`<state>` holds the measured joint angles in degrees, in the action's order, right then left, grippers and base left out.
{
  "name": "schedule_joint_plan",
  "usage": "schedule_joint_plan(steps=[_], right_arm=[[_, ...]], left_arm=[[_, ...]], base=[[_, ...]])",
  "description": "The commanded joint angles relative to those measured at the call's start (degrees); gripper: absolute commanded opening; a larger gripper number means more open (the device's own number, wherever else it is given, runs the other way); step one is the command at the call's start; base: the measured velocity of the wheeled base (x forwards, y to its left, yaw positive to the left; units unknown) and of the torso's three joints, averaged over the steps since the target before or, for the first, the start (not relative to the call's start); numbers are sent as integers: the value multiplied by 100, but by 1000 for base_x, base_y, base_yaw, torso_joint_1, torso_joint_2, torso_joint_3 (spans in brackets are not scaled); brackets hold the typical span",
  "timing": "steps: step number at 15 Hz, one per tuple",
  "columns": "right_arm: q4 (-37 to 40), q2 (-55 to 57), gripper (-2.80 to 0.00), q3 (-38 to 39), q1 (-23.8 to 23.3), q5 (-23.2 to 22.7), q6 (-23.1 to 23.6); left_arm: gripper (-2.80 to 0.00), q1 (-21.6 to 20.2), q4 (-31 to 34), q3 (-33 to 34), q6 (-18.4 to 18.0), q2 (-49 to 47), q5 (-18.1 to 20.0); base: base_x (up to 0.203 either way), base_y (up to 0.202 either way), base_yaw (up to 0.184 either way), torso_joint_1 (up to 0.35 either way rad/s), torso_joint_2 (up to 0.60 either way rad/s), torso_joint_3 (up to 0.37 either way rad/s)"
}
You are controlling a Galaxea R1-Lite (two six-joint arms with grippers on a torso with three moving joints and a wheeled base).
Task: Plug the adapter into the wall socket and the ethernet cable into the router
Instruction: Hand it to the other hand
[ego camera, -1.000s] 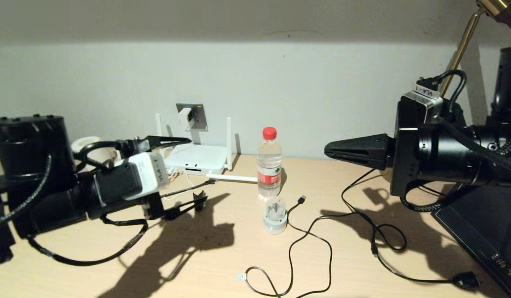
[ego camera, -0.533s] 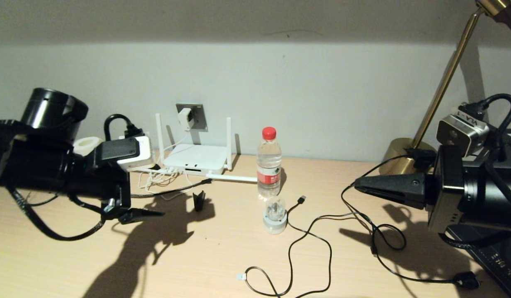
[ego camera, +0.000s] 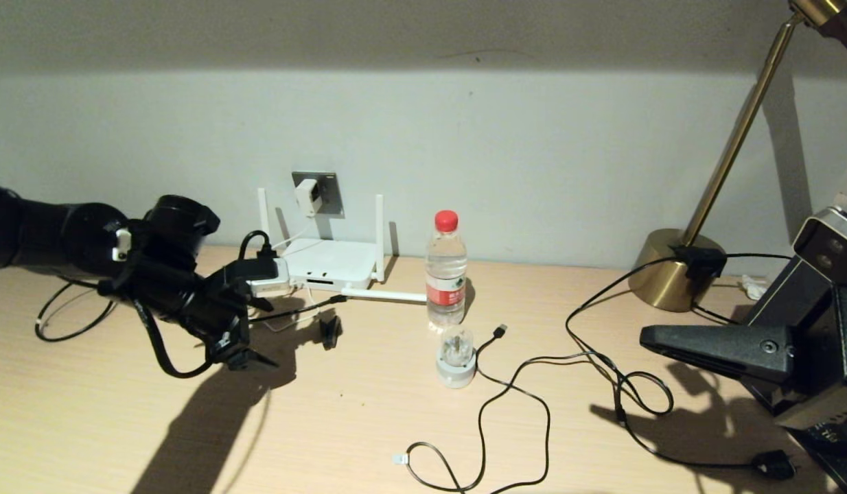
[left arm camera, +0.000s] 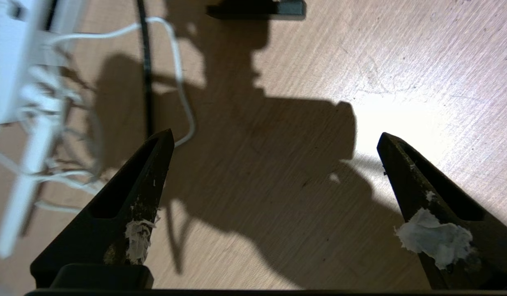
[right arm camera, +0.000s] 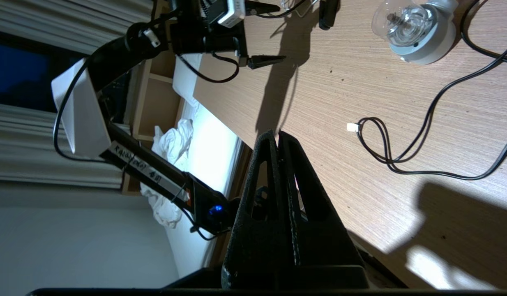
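The white adapter (ego camera: 306,195) sits in the grey wall socket (ego camera: 327,186) above the router (ego camera: 331,263). The black ethernet cable (ego camera: 296,313) lies on the desk in front of the router, its connector end (ego camera: 340,299) close to the router's front. A small black block (ego camera: 329,330) stands just right of my left gripper (ego camera: 281,331). That gripper hangs open and empty low over the desk. In the left wrist view it (left arm camera: 275,139) frames bare wood, with the cable (left arm camera: 146,74) and the router's edge (left arm camera: 7,61) to one side. My right gripper (ego camera: 646,336) (right arm camera: 277,133) is shut and empty at the right.
A water bottle (ego camera: 446,271) and a white plug with a clear dome (ego camera: 456,357) stand mid-desk. A thin black USB cable (ego camera: 513,391) and a lamp cord with a black plug (ego camera: 773,466) trail beside them. A brass lamp base (ego camera: 676,278) stands at the back right.
My left arm swung back to the left and turned, bringing its open gripper down close to the desk. My right arm drew back to the right and sank, still shut.
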<state>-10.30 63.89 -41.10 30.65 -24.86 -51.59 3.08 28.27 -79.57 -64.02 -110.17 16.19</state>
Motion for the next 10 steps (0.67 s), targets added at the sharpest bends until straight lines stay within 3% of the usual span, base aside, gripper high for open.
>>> schedule_joint_plan(steps=[1,3,10], right_arm=[[-11,-131,-280,106,3,-28,-18],[-12,-131,-280,143,3,-28,-9],[-16,-184,-280,286,3,-54,18]], left_arm=[[0,-100,44,-15,-39,-384,166],[0,-161,1,-26,-64,-598,525],[0,-203,38,-689,-66,-1073,579]], base=[[0,0,0,0,0,0],[0,0,0,0,0,0],[0,0,0,0,0,0]])
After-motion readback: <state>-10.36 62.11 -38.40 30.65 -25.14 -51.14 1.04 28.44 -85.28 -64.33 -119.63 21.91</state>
